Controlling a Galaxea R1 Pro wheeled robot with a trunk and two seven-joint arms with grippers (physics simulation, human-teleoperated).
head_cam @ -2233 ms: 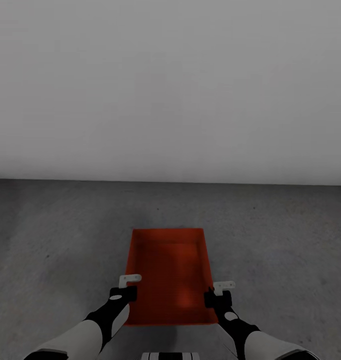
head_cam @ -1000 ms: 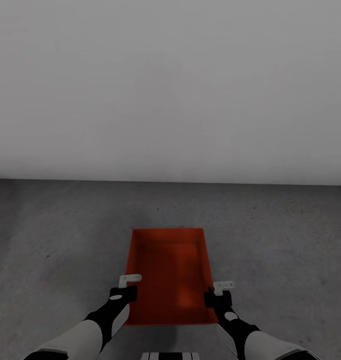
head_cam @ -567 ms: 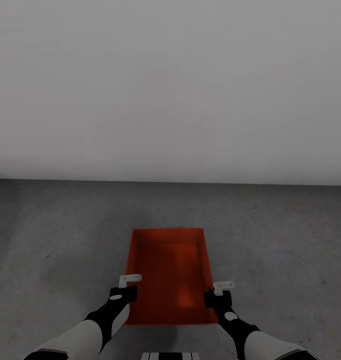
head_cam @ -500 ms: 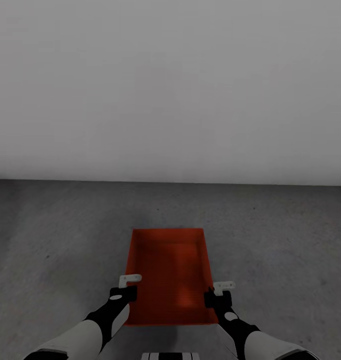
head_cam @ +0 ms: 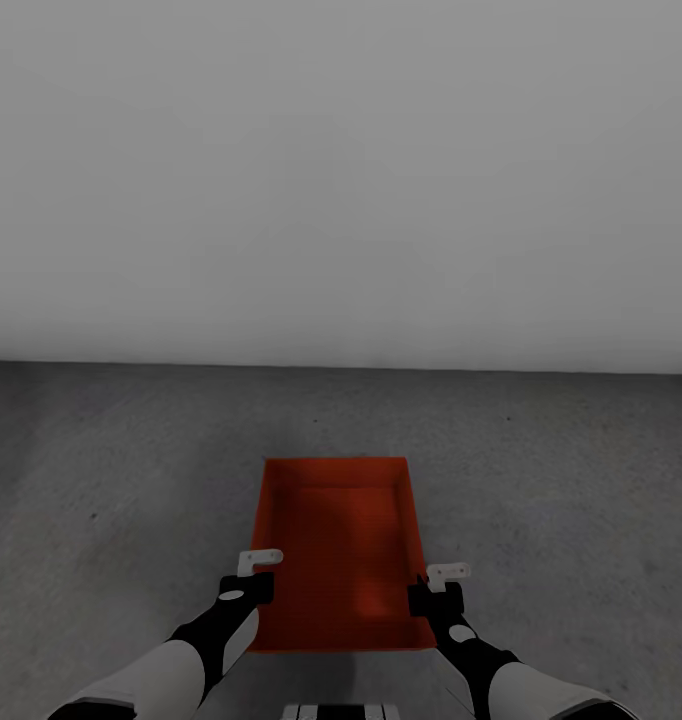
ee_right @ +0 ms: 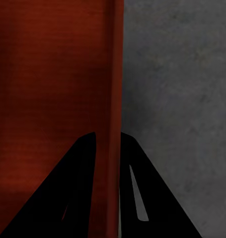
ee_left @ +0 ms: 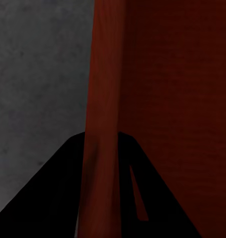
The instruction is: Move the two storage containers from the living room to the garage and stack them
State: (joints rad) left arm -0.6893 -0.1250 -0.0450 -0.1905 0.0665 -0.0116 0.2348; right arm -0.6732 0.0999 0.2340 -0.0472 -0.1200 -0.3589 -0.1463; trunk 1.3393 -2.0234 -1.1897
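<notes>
— Orange-red storage container [head_cam: 336, 545], head view: held over the garage floor [head_cam: 111, 500], its far end toward the wall [head_cam: 341, 180]. The left gripper [head_cam: 249, 580] pinches its left wall, the right gripper [head_cam: 439, 592] its right wall.

— Any risk?

— Uneven release, I'd judge; one side dropping first would skew it.

— Left wrist view?

— Fingers [ee_left: 58, 198] straddle the thin wall [ee_left: 103, 99], clamped.

— Right wrist?

— Same pinch [ee_right: 105, 188] on the rim [ee_right: 114, 74]. A thin wall could slip.

A bare garage: rough grey concrete floor [head_cam: 131, 480] meeting a plain white-grey wall [head_cam: 341, 180].
</notes>
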